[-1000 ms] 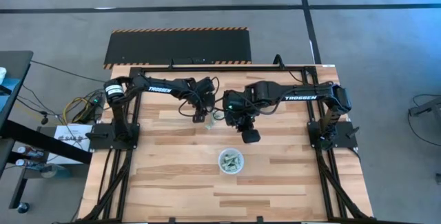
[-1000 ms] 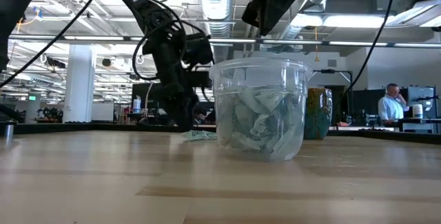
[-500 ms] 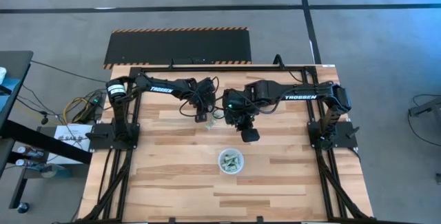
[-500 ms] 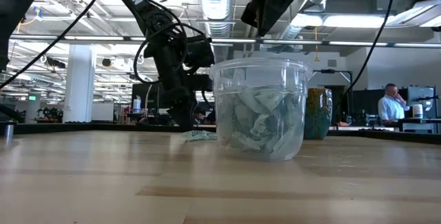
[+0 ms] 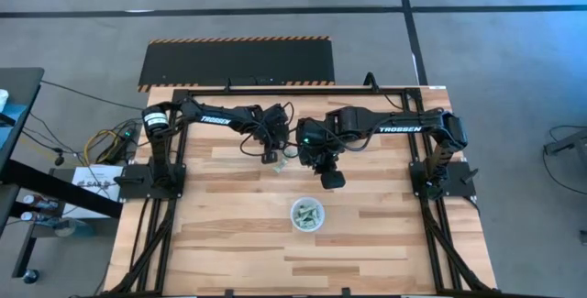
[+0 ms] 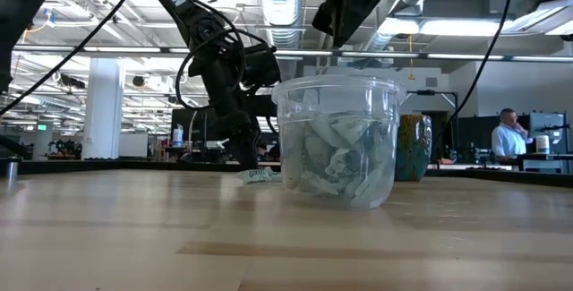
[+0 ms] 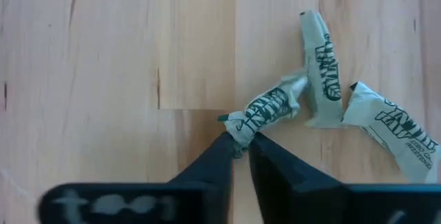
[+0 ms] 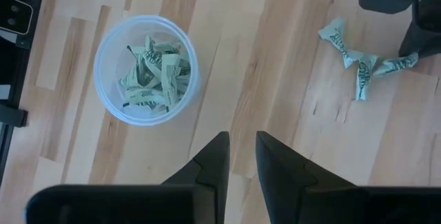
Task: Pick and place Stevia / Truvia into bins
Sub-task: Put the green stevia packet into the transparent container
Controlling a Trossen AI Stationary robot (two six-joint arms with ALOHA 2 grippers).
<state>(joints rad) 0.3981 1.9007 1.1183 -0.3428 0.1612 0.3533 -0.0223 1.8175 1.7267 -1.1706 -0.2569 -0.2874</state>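
Three crumpled pale green and white Stevia sachets lie flat on the wooden table, just beyond its middle. My left gripper points steeply down at them and is shut on the nearest sachet. The clear plastic cup stands nearer the front edge with several sachets inside. My right gripper hangs high above the table between the cup and the loose sachets. A narrow gap shows between its fingers, and nothing is in it. My left gripper pinches the nearest sachet by its crumpled end between its two fingertips. The fingers come from above, slanting down. The rest of the sachet lies on the table, stretching away from the fingers toward the other two sachets.
A dark green mug stands behind the cup in the low view. Bare wood spreads on all sides of the cup. Black frame rails run along the table's edges. A person sits far off in the room behind.
My left gripper has stayed over the loose sachets and its fingers have drawn together onto the nearest one. The sachets and the cup lie where they were. My right gripper has kept still.
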